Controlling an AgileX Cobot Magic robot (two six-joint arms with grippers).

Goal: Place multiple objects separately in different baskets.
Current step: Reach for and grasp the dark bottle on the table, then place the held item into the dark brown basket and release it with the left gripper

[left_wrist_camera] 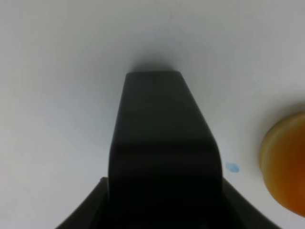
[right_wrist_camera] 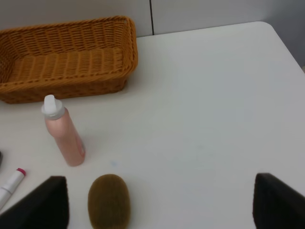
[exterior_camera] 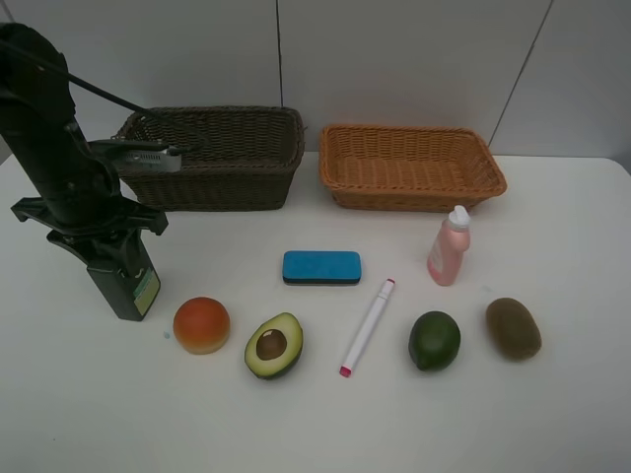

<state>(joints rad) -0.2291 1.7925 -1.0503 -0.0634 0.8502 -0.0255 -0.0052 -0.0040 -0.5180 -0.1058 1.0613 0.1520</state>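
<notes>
My left gripper point(exterior_camera: 104, 248) is shut on the dark green pump bottle point(exterior_camera: 126, 286), which stands upright at the table's left. The left wrist view shows that bottle point(left_wrist_camera: 162, 143) dark between the fingers, with the orange-red fruit point(left_wrist_camera: 286, 162) beside it. Along the front lie the fruit point(exterior_camera: 201, 324), avocado half point(exterior_camera: 273, 345), white-pink marker point(exterior_camera: 368, 326), lime point(exterior_camera: 435, 340) and kiwi point(exterior_camera: 513, 328). The blue eraser point(exterior_camera: 321, 267) and the upright pink bottle point(exterior_camera: 449, 246) sit behind them. My right gripper point(right_wrist_camera: 162, 205) is open in front of the kiwi point(right_wrist_camera: 108, 200) and pink bottle point(right_wrist_camera: 64, 133).
The dark brown basket point(exterior_camera: 217, 110) and the orange-tan basket point(exterior_camera: 404, 129) stand side by side at the back, both with nothing inside. The orange-tan basket point(right_wrist_camera: 62, 86) lies beyond the pink bottle in the right wrist view. A grey wall rises behind.
</notes>
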